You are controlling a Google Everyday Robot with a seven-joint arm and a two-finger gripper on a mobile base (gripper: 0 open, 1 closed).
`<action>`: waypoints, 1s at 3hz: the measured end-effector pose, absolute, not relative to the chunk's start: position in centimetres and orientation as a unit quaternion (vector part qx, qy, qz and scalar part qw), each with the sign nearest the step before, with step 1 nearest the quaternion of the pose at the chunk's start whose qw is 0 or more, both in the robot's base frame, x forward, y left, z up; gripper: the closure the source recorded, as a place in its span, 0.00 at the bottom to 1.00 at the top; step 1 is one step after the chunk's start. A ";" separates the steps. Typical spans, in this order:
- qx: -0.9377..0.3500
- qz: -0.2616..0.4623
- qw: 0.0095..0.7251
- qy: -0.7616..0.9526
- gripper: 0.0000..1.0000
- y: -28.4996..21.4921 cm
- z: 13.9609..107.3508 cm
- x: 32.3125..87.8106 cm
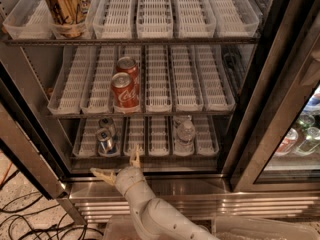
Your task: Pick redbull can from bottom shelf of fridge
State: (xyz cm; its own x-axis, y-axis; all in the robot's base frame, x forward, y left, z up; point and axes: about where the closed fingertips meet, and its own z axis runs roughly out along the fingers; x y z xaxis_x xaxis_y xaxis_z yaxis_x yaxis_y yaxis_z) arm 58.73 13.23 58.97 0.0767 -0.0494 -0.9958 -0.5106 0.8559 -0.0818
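Observation:
Two slim blue-and-silver redbull cans stand one behind the other in a left lane of the bottom shelf (150,151) of the fridge (150,186); the front redbull can (104,140) is nearer me, the second (107,125) is just behind it. My gripper (118,165) is open at the shelf's front edge, just below and right of the front can, not touching it. One finger (135,156) points up into the fridge, the other (101,173) points left.
Two red cola cans (124,90) stand on the middle shelf. A big gold can (66,6) is on the top shelf. A clear bottle (185,134) stands on the bottom shelf's right. The closed glass door (280,109) is to the right. Cables (30,219) lie on the floor.

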 end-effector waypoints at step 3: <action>-0.217 0.175 0.705 0.652 0.29 14.5 59.2 61.5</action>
